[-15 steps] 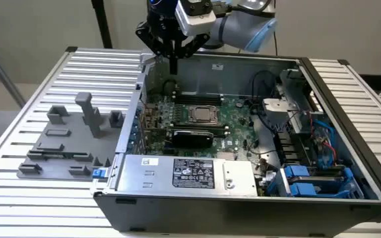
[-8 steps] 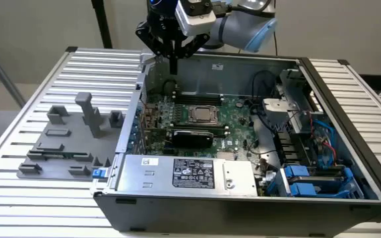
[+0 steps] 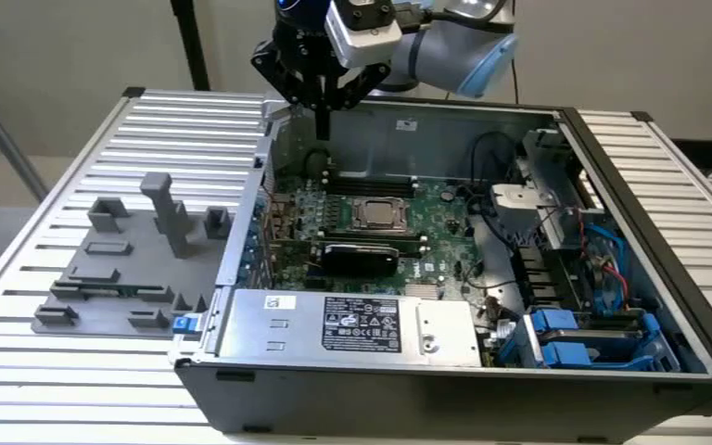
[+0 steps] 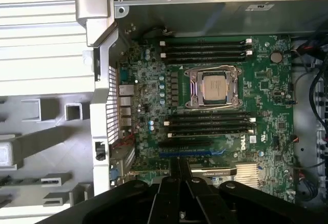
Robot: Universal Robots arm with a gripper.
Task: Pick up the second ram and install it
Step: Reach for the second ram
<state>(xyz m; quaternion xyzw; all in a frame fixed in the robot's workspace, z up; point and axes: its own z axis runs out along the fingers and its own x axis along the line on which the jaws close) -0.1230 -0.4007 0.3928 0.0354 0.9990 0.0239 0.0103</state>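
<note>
My gripper [image 3: 325,133] hangs above the back corner of the open computer case [image 3: 455,399], on the exterior view's left. Its thin fingers are shut together, and nothing shows between them. In the wrist view the gripper [image 4: 180,163] hovers over the green motherboard [image 4: 266,80], near the long black ram slots [image 4: 210,123] beside the silver processor [image 4: 215,86]. A thin dark-green stick [image 3: 108,289], which looks like the second ram, lies on edge in the grey fixture tray [image 3: 84,320], well away from the gripper.
The case stands on a slatted metal table [image 3: 34,185]. Inside it are a silver power supply [image 3: 344,324] at the front, blue drive cages [image 3: 578,343] and loose cables [image 3: 603,264]. Upright posts [image 3: 164,209] rise from the tray.
</note>
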